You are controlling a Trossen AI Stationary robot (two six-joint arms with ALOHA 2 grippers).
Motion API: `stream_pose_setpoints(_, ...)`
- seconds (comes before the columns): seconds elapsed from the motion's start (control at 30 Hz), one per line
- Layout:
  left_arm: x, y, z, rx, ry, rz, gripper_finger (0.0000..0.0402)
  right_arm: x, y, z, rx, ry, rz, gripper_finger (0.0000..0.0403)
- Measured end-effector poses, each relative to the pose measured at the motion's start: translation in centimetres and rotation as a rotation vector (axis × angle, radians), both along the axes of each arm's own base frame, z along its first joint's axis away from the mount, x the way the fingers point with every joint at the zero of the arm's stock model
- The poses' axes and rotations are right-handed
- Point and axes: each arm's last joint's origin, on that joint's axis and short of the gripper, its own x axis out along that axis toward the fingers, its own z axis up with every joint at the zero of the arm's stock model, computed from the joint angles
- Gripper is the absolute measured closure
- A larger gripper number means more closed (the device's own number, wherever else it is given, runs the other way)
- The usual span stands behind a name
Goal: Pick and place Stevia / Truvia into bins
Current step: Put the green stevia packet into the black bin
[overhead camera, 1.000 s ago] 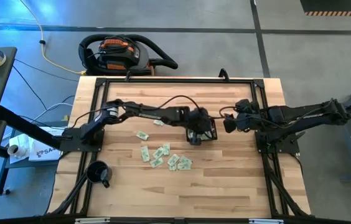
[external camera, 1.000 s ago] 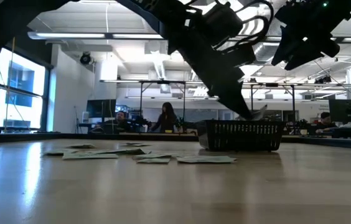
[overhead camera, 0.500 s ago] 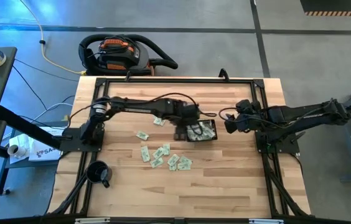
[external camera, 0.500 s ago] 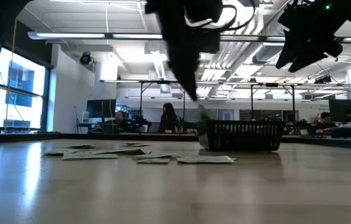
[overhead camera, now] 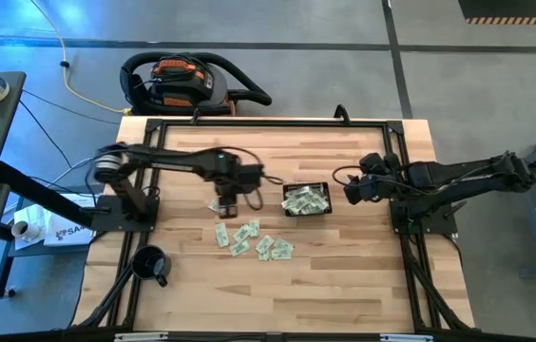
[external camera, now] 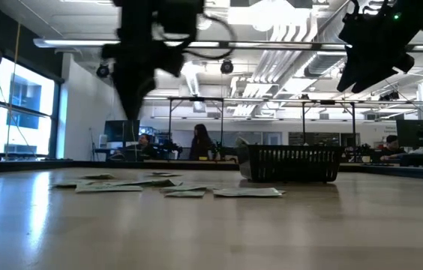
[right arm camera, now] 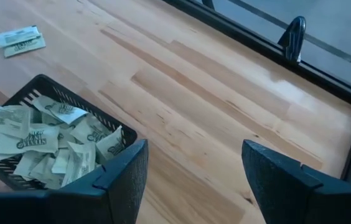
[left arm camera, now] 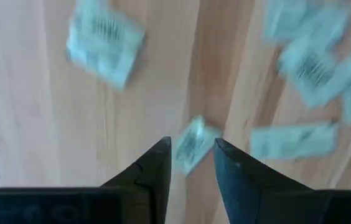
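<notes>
Above loose sachets, left gripper pointing down, fingers parted

Pale green-and-white sachets, black mesh basket, light striped wood table, dark fingers.

The worktop is pale wood in long glued planks, smooth with a soft satin sheen that mirrors the room's lights in the low view, and it is edged by a matt black metal frame. The sachets look like thin matt paper, pale green and white with dark print, some slightly creased. The basket is black with mesh-like walls, dull rather than shiny; whether plastic or wire I cannot tell.
</notes>
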Motion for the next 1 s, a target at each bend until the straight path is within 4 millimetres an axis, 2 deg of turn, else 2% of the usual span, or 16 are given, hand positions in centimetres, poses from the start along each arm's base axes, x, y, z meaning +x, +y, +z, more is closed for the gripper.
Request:
stream_pose_setpoints(0.1, -3.2, -0.7, -1.2, -0.027, -0.030, -0.029, 0.0249, 0.0, 0.0, 0.0, -0.007, 0.007, 0.004, 0.0153)
stream_pose_setpoints(0.23, -5.8, -1.8, -3.2, -0.029, -0.150, -0.111, 0.0237, 0.0, -0.1, 0.0, -0.023, 0.018, 0.013, 0.0153)
stream_pose_setpoints(0.33, -6.4, -2.5, -4.5, -0.007, -0.242, -0.152, 0.0216, 0.0, -0.1, 0.0, -0.023, 0.018, 0.013, 0.0153)
stream_pose_setpoints(0.57, -7.2, -2.5, -7.8, 0.033, -0.175, -0.160, 0.0157, 0.1, 0.0, 0.0, -0.017, 0.010, 0.013, 0.0153)
stream_pose_setpoints(0.7, -6.9, -2.0, -9.1, 0.072, -0.178, -0.147, 0.0146, 0.1, 0.0, 0.0, -0.010, -0.001, 0.001, 0.0153)
stream_pose_setpoints(0.87, -7.2, -0.7, -11.2, -0.033, -0.132, -0.129, 0.0175, 0.0, -0.1, 0.0, -0.005, -0.007, -0.009, 0.0153)
stream_pose_setpoints(1.0, -7.1, 0.3, -11.4, -0.057, -0.126, -0.120, 0.0245, 0.0, -0.3, 0.0, 0.010, -0.005, -0.024, 0.0153)
